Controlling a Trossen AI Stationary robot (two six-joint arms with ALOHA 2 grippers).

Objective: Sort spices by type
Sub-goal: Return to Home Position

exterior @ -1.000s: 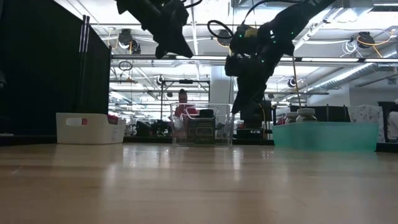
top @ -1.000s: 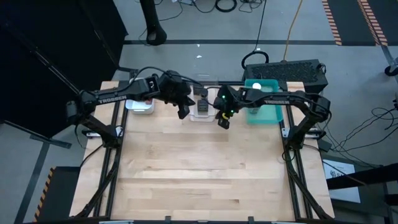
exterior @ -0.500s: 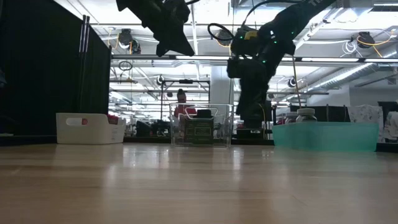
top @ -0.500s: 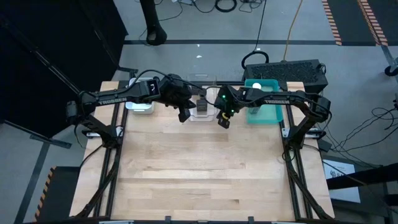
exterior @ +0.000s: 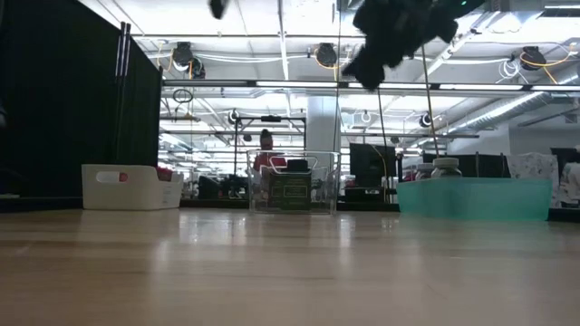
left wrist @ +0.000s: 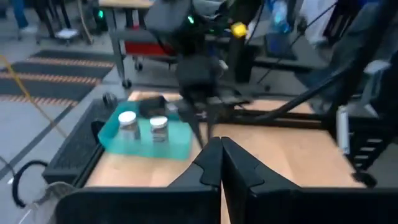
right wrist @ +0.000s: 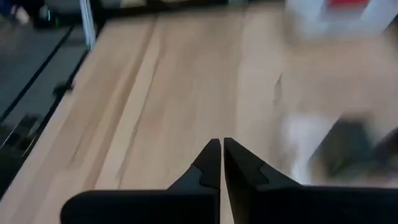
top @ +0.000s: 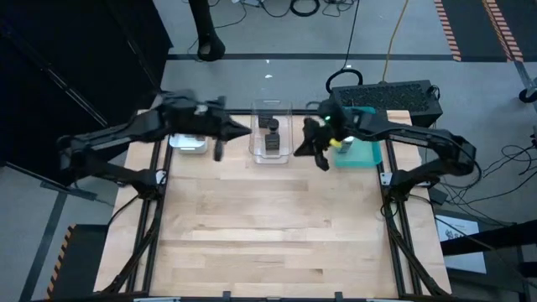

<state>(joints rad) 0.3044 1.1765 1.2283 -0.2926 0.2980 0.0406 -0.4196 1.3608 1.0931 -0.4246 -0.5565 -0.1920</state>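
Observation:
Three trays stand along the far edge. The clear tray (top: 271,138) holds two dark containers (top: 272,134), one showing in the low view (exterior: 292,190). The teal tray (left wrist: 146,142) holds two clear jars with white caps (left wrist: 128,124) (left wrist: 158,128). In the white tray (exterior: 127,186) something red (right wrist: 348,5) shows, blurred. My left gripper (top: 220,153) hangs shut between the white and clear trays, its fingertips together in its wrist view (left wrist: 221,144). My right gripper (top: 322,162) is shut too (right wrist: 221,146), raised between the clear and teal trays. Neither holds anything.
Bare wooden tabletop (top: 268,226) stretches from the trays to the near edge. A black box (top: 394,94) sits behind the teal tray, beyond the table. The arm frames stand at the table's left and right sides.
Both arms have drawn away from the clear tray and risen. My left gripper has moved toward the table's left, nearly out of the top of the low view. My right gripper has moved up and toward the teal tray. Nothing in the trays has shifted.

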